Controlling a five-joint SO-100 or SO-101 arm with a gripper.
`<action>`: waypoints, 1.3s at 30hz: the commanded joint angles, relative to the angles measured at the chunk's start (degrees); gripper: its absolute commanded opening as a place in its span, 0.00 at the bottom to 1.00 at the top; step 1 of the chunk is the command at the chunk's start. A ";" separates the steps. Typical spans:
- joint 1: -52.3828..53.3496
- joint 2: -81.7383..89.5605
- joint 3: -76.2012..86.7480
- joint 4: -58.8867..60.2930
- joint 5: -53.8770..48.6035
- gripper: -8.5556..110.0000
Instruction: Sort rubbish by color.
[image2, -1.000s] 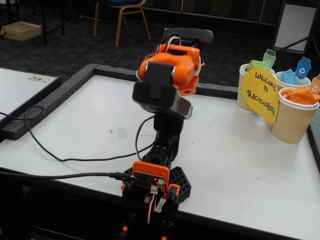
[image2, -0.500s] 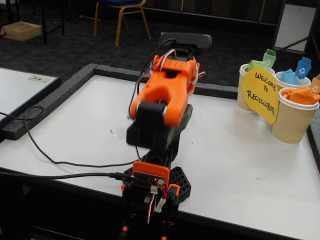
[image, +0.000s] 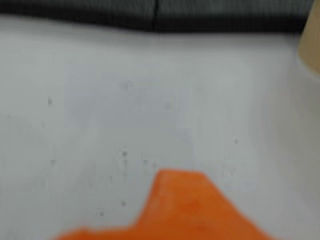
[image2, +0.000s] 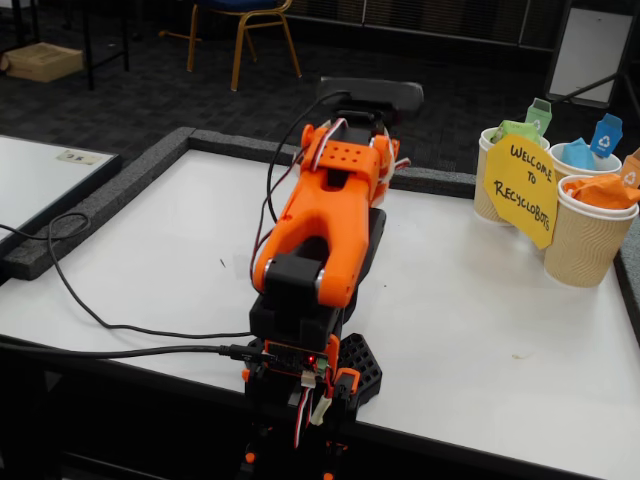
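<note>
At the bench's (image2: 480, 300) far corner, green (image2: 512, 130), blue (image2: 577, 154) and orange (image2: 603, 192) wads sit in cups, sorting apparently finished; pincer (image: 180, 200) state unclear.

Over at the right edge of the fixed view, all three wads are sitting in ribbed tan cups. The green wad (image2: 512, 130) pokes up from the rear-left cup, crumpled and only partly showing. The blue wad (image2: 578, 154) sits low in the rear cup just to its right. The orange wad (image2: 601, 192) fills the mouth of the nearest cup, rumpled, rising slightly above the rim.
</note>
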 joint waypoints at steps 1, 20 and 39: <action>0.53 2.11 -1.93 1.23 1.23 0.08; -0.26 2.11 2.46 4.22 1.23 0.12; 1.32 2.11 1.67 11.16 0.97 0.15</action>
